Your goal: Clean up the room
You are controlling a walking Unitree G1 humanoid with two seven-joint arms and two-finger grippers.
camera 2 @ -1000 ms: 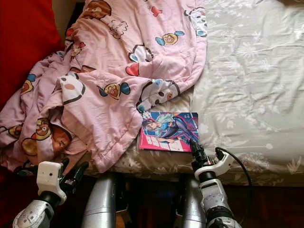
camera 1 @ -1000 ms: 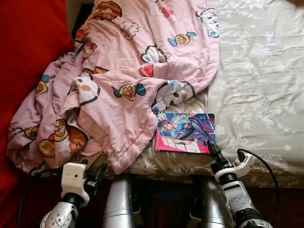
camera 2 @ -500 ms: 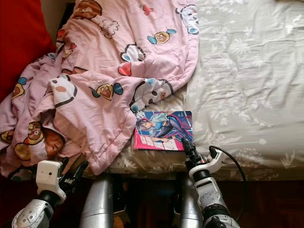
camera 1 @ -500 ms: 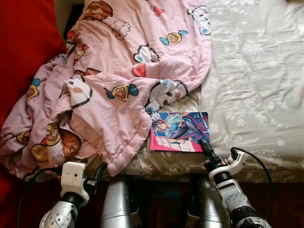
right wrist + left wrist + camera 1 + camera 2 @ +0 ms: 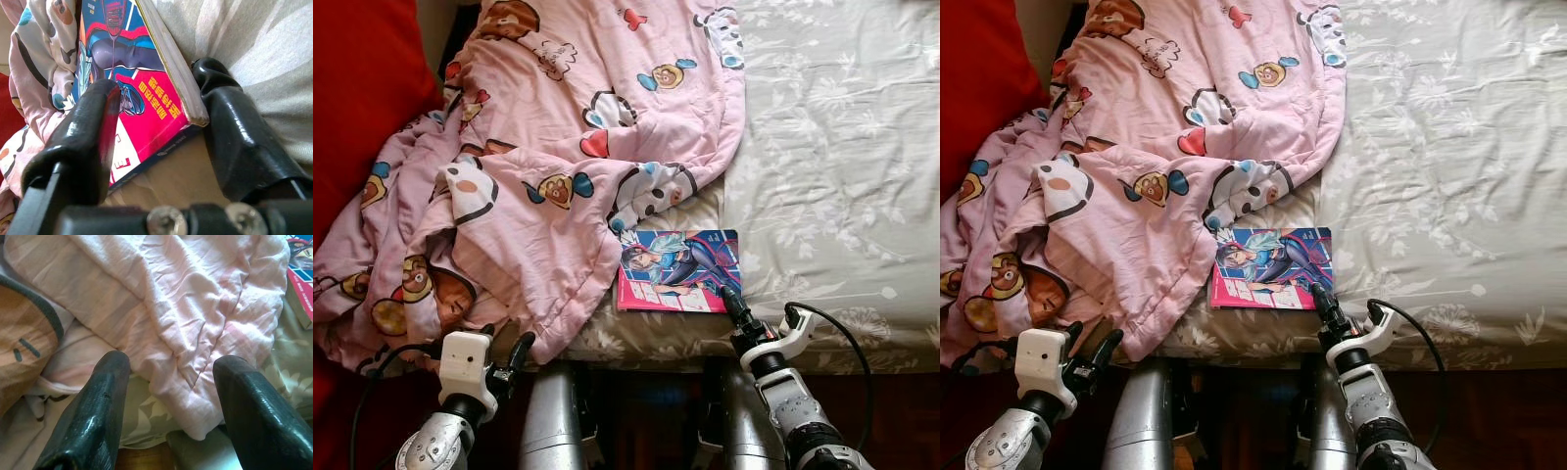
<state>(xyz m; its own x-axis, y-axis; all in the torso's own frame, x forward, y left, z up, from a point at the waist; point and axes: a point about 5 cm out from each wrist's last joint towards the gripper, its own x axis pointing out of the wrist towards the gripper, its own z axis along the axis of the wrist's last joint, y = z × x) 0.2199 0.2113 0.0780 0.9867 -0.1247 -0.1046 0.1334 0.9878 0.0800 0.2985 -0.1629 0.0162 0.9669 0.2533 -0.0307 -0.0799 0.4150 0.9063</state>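
My left gripper hung open and empty below the bed's front edge, facing the pink blanket's hanging hem. The book lay flat near the front edge of the bed, touching the blanket. Over the last second my right gripper had stayed almost still at the book's near corner; its fingers straddled that corner, not yet clamped. A grasp seemed imminent.

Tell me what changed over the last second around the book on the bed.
The right gripper has barely moved at the book's near right corner, and its open fingers straddle that corner without clamping. The camera shifted slightly. The book, the pink blanket and the left gripper, open by the blanket's edge, kept their places.
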